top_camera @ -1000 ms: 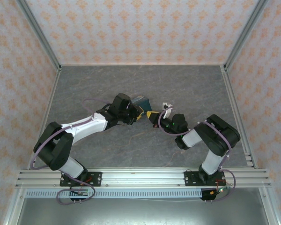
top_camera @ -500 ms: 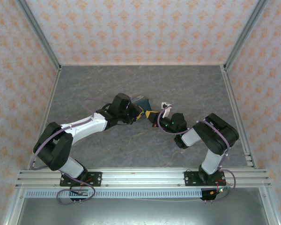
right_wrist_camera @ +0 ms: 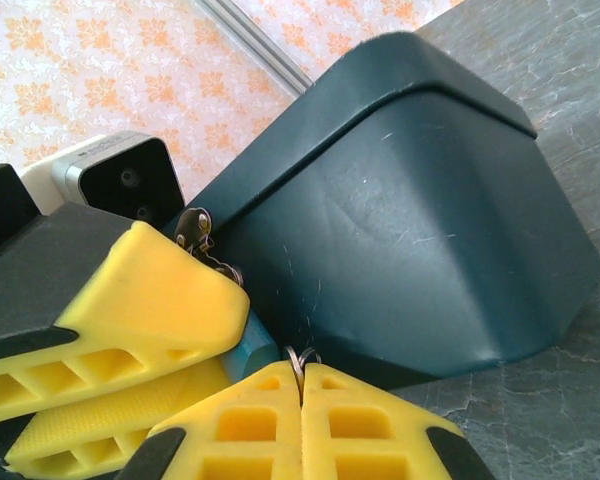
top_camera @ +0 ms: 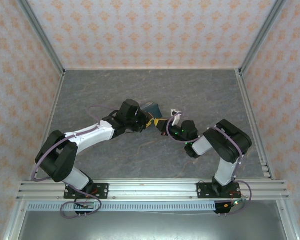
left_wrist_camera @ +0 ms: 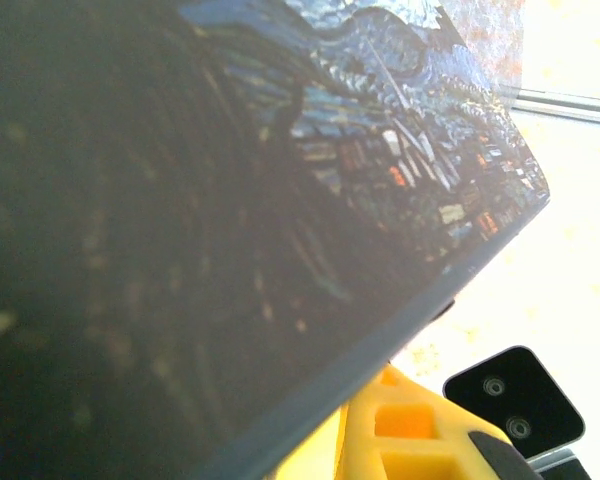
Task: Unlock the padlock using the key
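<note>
box (right_wrist_camera: pixel 410 220): 1 | left arm (top_camera: pixel 87 136), right arm (top_camera: pixel 225 142): 2 | left tool (right_wrist_camera: pixel 232 335), right tool (right_wrist_camera: pixel 302 385): 2

Black-and-white arms (top_camera: pixel 97 134), purple cables (top_camera: pixel 96 107), yellow latticed fingertips (right_wrist_camera: pixel 248 422), green lights (top_camera: pixel 176 133).

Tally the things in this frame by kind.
Arms: 2, ending in left gripper and right gripper
Box: 1
Padlock: 1
Small metal pieces: 2, key pinched in the right gripper, darker tab
Total: 6
</note>
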`<state>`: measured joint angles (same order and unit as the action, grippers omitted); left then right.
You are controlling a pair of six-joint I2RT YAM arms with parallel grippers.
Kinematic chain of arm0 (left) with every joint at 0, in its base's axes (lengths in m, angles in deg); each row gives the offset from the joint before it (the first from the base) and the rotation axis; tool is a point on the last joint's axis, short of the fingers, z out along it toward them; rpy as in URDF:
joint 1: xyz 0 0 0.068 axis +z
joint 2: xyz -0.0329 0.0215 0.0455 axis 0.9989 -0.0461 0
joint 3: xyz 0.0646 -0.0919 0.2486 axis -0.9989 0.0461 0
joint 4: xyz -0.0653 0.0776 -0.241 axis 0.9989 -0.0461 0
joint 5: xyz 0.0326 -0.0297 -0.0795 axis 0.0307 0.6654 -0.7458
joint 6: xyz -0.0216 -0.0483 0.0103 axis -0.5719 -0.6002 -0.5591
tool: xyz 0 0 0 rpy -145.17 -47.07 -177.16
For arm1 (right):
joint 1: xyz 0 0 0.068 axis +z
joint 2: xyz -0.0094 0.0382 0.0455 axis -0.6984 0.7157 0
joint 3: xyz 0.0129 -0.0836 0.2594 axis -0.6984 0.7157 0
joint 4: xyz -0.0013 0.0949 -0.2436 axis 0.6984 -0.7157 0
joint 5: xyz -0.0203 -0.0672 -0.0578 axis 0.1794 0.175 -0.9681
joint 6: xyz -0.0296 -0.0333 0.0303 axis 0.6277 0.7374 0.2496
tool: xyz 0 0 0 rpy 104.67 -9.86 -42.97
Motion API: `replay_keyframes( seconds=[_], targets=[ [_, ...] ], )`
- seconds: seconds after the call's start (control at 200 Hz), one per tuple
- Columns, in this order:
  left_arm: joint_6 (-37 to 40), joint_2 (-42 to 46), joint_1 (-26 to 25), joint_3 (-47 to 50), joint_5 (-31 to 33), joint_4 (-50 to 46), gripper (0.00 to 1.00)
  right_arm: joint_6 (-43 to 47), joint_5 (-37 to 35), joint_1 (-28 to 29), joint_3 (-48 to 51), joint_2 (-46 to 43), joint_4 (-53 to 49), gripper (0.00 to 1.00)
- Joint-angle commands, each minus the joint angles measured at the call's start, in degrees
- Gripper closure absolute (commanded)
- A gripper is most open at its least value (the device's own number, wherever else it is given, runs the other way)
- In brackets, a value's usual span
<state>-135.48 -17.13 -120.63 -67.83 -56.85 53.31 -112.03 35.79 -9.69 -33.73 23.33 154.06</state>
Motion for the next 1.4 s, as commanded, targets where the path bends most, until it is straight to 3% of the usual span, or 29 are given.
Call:
replay_keyframes(
  seconds=[0.0,0.621,1.391],
  targets=[
    [-0.35,2.46,-0.12,-0.26,-0.28,3.39,0.98,-0.22,0.80,0.42,-0.74,0.43,3.03,1.00],
    [-4.95,3.17,-0.12,1.49,1.54,5.40,0.98,-0.48,-3.66,-0.68,3.16,-6.94,2.97,1.00],
    [-5.15,2.65,-0.13,1.60,1.62,5.71,0.98,-2.22,-1.04,-0.50,0.52,-3.33,3.03,1.00]
  ],
)
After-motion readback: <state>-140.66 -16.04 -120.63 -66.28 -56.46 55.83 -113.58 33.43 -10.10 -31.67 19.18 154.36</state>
